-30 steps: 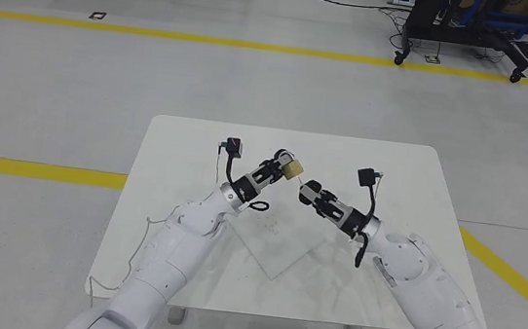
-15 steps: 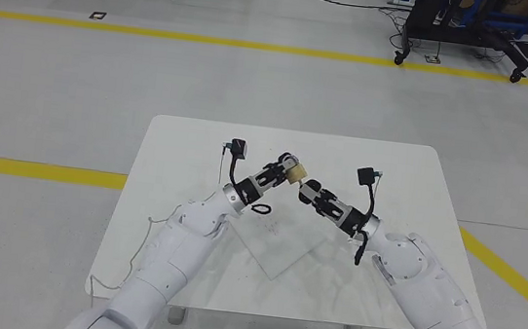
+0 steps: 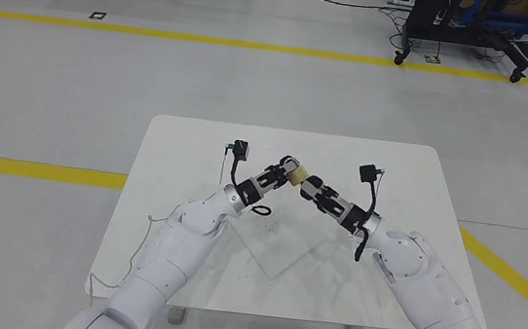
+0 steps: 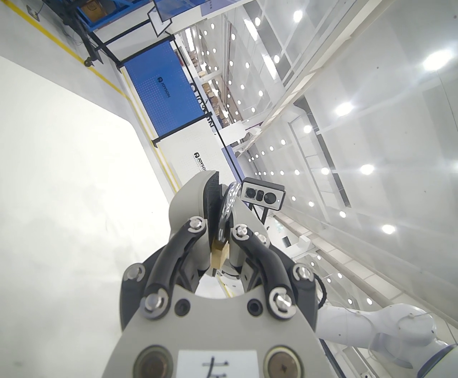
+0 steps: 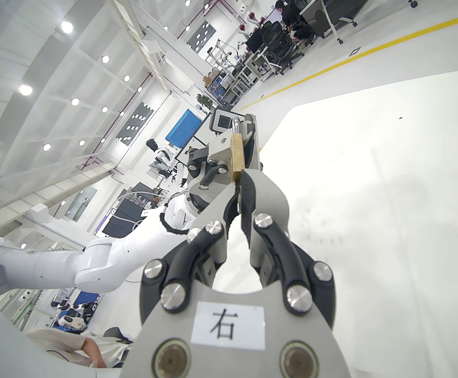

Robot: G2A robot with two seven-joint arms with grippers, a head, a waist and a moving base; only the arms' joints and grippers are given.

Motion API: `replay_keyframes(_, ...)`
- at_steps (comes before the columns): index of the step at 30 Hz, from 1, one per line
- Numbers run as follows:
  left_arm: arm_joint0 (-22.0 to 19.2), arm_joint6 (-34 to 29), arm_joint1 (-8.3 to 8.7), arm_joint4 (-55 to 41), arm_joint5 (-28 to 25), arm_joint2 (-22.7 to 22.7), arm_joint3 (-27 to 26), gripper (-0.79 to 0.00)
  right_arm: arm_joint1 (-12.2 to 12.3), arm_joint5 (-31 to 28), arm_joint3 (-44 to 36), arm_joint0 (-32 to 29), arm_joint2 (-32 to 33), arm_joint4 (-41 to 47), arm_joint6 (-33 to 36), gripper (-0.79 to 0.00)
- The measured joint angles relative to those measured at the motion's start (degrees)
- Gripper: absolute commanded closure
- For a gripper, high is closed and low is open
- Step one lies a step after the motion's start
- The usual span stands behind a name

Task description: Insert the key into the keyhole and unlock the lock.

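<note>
Right gripper (image 3: pixel 308 181): easing open around the key (image 5: pixel 236 185), mostly hidden, meeting the brass lock (image 5: pixel 237 157) at its base, mid-frame. Left gripper (image 3: pixel 286 173): clamped on that lock. Beneath, we log a white table (image 3: pixel 379 276); beyond, grey floor (image 3: pixel 107 78), yellow lines (image 3: pixel 65 21).

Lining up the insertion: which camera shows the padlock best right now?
Right wrist view: the padlock faces it closely, brass body and silver shackle both clear. The left wrist view catches just a brass sliver; the top view, a tiny brass spot.
</note>
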Motion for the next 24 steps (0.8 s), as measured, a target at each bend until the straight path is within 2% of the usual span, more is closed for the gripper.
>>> replay_keyframes(12,-1.2,1.3,-0.32,-0.9,7.3,0.5,0.4,0.000,0.0,0.0,0.0,0.0,0.0,0.0,0.0,-0.785)
replay_keyframes(15,-1.4,1.4,-0.48,-2.3,10.8,0.5,0.3,0.000,0.0,0.0,0.0,0.0,0.0,0.0,0.0,-0.785)
replay_keyframes(18,-1.7,0.7,-0.62,-4.2,16.7,0.5,0.0,0.000,0.0,-0.8,-1.0,-0.9,0.5,1.3,-0.2,-0.785)
replay_keyframes(20,-2.0,-1.2,-0.69,-6.4,21.7,0.4,-0.1,0.000,0.2,-3.1,-1.7,-1.8,1.6,2.9,0.0,-0.323)
replay_keyframes(21,-2.2,-2.2,-0.70,-7.3,23.8,0.3,-0.2,0.000,0.2,-4.4,-1.9,-2.2,2.0,3.5,0.5,-0.043)
replay_keyframes(22,-2.4,-3.6,-0.71,-8.7,26.3,0.1,-0.2,0.000,0.3,-6.2,-2.1,-2.6,2.4,4.0,1.2,0.000)
replay_keyframes(24,-2.6,-5.3,-0.69,-10.8,28.9,-0.4,-0.3,0.000,0.5,-8.7,-2.1,-2.9,2.8,4.3,2.7,0.000)
